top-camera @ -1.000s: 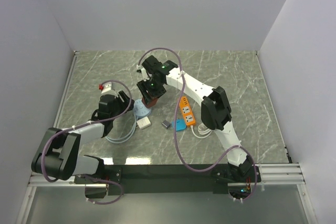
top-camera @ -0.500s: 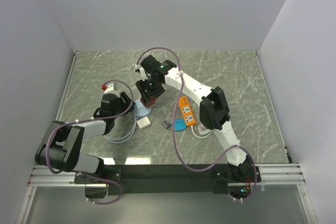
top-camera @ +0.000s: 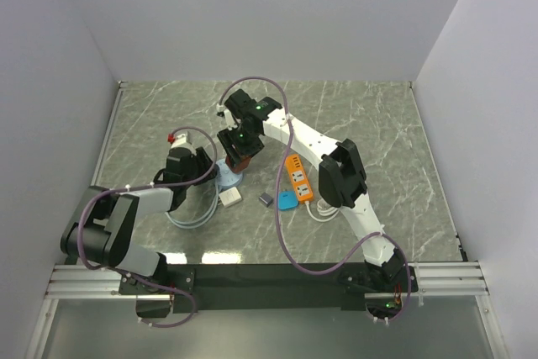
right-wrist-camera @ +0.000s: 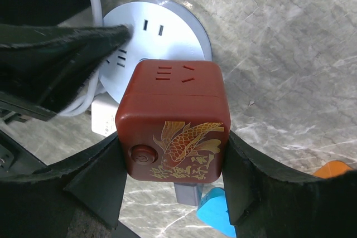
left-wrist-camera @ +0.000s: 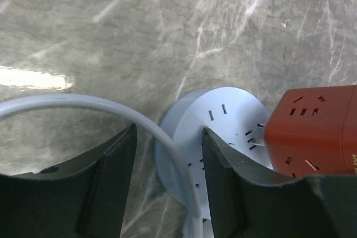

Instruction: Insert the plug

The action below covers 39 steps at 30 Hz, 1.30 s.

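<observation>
A red cube plug (right-wrist-camera: 173,121) with a gold fish print sits between the jaws of my right gripper (right-wrist-camera: 172,157), which is shut on it. It hangs over the edge of a round pale blue socket (right-wrist-camera: 156,26); its prongs show between the two. In the left wrist view the socket (left-wrist-camera: 223,132) lies on the table with the red cube (left-wrist-camera: 312,129) at its right. My left gripper (left-wrist-camera: 167,137) is open, its jaws astride the socket's white cable (left-wrist-camera: 111,107) and the socket's left edge. From above, both grippers meet at the socket (top-camera: 225,176).
An orange power strip (top-camera: 299,178), a blue adapter (top-camera: 288,199), a small grey adapter (top-camera: 266,199) and a white adapter (top-camera: 229,197) lie right of and in front of the socket. White cable loops (top-camera: 192,214) lie near the left arm.
My left gripper has moved down, closer to the round socket. The right gripper with the red cube has barely shifted.
</observation>
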### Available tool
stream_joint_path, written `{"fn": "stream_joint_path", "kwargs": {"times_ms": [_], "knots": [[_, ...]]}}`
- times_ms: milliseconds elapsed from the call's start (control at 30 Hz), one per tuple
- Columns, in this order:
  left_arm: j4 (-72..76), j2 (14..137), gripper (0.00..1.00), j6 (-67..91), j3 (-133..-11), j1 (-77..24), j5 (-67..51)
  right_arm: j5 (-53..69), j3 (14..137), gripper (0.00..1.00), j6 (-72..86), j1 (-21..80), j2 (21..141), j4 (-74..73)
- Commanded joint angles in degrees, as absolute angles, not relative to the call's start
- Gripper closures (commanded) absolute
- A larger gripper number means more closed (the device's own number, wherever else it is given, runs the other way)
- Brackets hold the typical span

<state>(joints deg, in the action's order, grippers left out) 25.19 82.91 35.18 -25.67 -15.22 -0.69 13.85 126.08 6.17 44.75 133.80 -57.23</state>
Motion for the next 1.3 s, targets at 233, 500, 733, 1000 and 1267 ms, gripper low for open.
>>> {"fn": "stream_joint_path", "kwargs": {"times_ms": [233, 500, 733, 1000, 1267], "knots": [[24.5, 85.5, 0.45, 35.2, -29.0, -17.4, -0.4, 12.0, 123.0, 1.0, 7.3, 45.5, 132.4, -57.2], [24.0, 87.3, 0.45, 35.4, -29.8, -17.6, -0.6, 9.4, 124.4, 1.0, 6.2, 45.8, 133.2, -58.4], [23.8, 87.2, 0.45, 35.3, -30.1, -17.7, -0.6, 9.8, 126.5, 1.0, 4.4, 45.8, 133.9, -60.2], [23.7, 87.5, 0.45, 35.2, -30.2, -17.7, -0.8, 10.0, 126.2, 1.0, 2.7, 45.9, 134.4, -60.0], [23.6, 87.7, 0.45, 35.3, -30.4, -17.7, -0.9, 10.5, 129.0, 1.0, 2.9, 45.6, 136.8, -61.8]]}}
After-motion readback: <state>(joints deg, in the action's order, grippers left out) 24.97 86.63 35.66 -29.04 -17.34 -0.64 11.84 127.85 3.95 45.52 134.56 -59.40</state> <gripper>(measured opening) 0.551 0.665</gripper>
